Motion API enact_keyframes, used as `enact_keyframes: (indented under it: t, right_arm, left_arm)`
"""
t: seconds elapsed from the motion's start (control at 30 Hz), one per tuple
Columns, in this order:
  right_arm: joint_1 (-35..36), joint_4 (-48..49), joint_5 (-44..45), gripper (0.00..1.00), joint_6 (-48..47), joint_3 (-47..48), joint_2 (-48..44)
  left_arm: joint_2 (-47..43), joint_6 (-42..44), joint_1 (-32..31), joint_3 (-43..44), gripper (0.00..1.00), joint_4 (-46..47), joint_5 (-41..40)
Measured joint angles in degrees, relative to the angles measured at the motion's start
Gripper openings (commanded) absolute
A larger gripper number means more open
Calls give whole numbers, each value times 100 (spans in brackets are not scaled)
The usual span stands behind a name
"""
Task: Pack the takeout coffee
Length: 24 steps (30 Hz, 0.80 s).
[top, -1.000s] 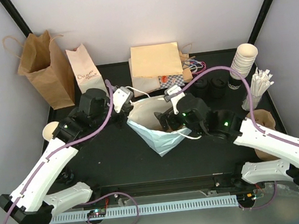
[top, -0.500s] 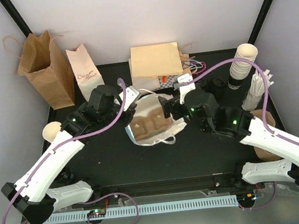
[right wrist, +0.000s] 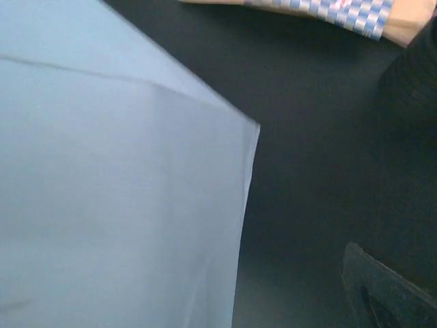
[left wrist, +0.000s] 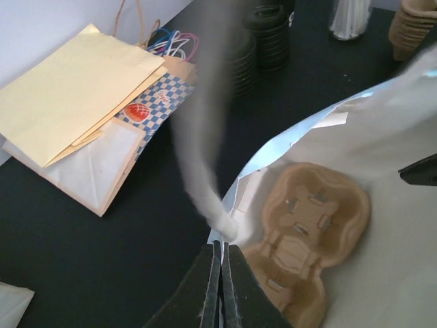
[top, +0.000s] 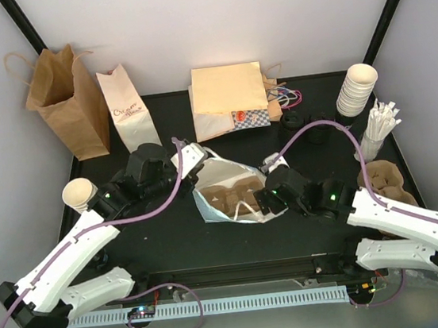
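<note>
The left jaws [left wrist: 220, 263] are pressed together, pinching the thin rim of the white bag [left wrist: 382, 130] just where its twisted white paper handle [left wrist: 201, 157] is rooted. The handle rises from there as a soft, blurred cord. The bag stands upright at the middle of the matte black worktop [top: 172, 234], its mouth held open, its lining plain, matt whitish paper. Inside it lies a tan moulded-pulp cup carrier [left wrist: 307, 225], rough and dimpled, with shallow round wells.

The right jaws [top: 267, 200] stand wide apart at the bag's near right corner. The wrist view shows only one dark finger [right wrist: 382, 294] beside the bag's smooth, pale outer wall; nothing is gripped.

The takeout coffee with its black lid cannot be made out in any view. A stack of cream paper cups [top: 79, 195], open-topped, stands at the left edge beside the left arm.

Far of the bag lies a pile of flat paper bags [top: 226, 91], pale yellow on top, one checked blue and white. At the far left a crumpled brown bag [top: 63, 99] and a narrow white printed bag [top: 127, 111] stand upright. At the far right are ribbed stacks of black lids [top: 318, 126], a tall stack of cream cups [top: 356, 87], a holder of paper-wrapped sticks [top: 378, 124] and nested pulp carriers [top: 385, 179]
</note>
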Motion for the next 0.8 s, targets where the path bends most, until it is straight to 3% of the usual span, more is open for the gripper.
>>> enact_keyframes:
  t: [0.33,0.5,0.8]
  right_arm:
    - [367,-81,-726,94,321,-549,-533]
    - [463,142,-758,92,367,-776,-192]
    - [509,431,-772,92,538,-1224,181]
  left_arm:
    - [-625,-52,-387,-315,4,363,35]
    - [-1248,13,-505,-872,5,892,186]
    - [-1198,131,-673,-1377,5,968,555]
